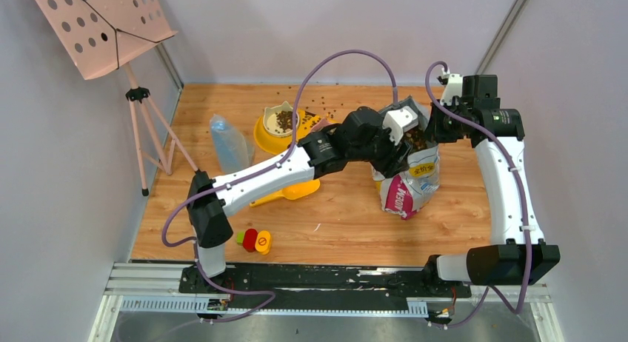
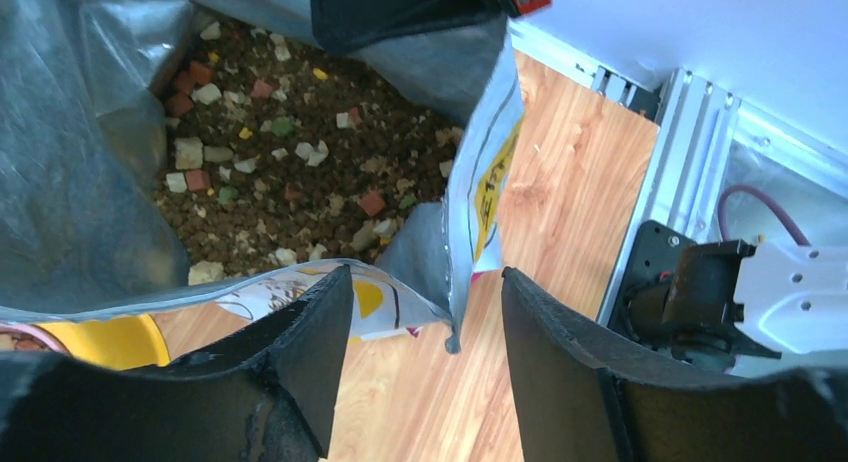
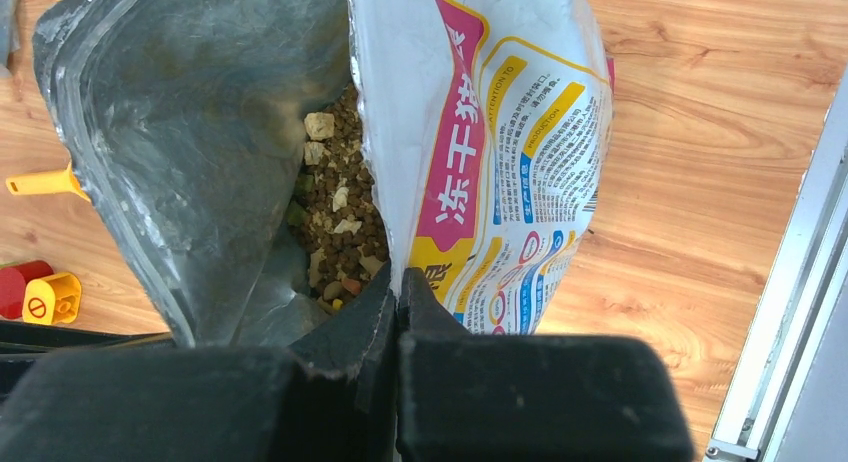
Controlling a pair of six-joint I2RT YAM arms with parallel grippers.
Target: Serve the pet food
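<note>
1. Holding the bag (image 3: pixel 480 132) open: right hand (image 3: pixel 398 282) clenched on one rim, left hand (image 2: pixel 425 282) released, fingers apart beside the other rim.
2. Inside the bag lies the pet food (image 2: pixel 300 152); some is in the bowl (image 1: pixel 263 140) by the desk's far edge.
3. Next, I think, the left hand grips the other rim.

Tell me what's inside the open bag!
Small dark brown kibble lies in the bag, mixed with pale chunks and reddish cubes. How deep it goes is hidden: the silvery walls and top layer cover the rest.
</note>
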